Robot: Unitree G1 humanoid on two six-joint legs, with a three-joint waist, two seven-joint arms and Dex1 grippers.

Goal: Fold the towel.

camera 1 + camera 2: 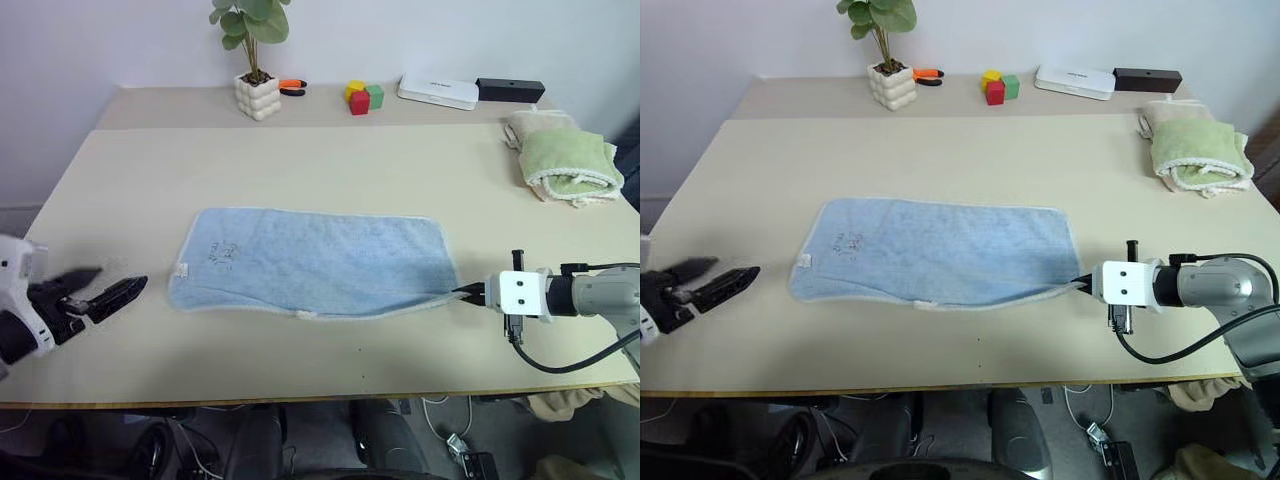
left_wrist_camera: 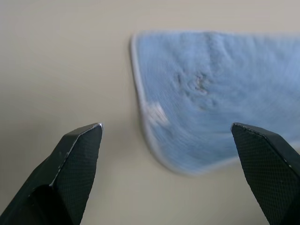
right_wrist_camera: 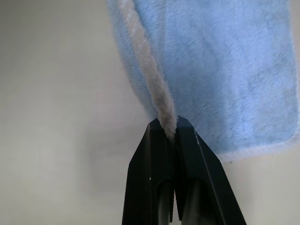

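I've got the towel (image 1: 315, 263) lying flat in the middle of the table (image 1: 330, 160), long side running across in front of me, spread out in a single layer. Its pale edging shows all round, the small white tag (image 1: 181, 268) sits at the left end and the dark printed mark (image 1: 222, 254) is just beside it.

My right gripper (image 3: 169, 129) is at the towel's near right corner, fingers pressed together and pinching the whitish edging; in the right wrist view the hem runs straight into the closed tips. That corner is drawn out slightly toward the gripper.

My left gripper (image 1: 113, 285) hangs off the towel's left end, apart from the cloth, its two black fingers (image 2: 77, 154) spread wide with nothing between them but bare table and the towel's rounded corner beyond.

Along the far edge I see a potted plant (image 1: 256, 60), an orange-handled tool (image 1: 292, 86), coloured blocks (image 1: 364, 96), a white box (image 1: 438, 92) and a black box (image 1: 510, 90). A folded green towel (image 1: 566, 163) rests on a beige one (image 1: 535, 125) at far right.
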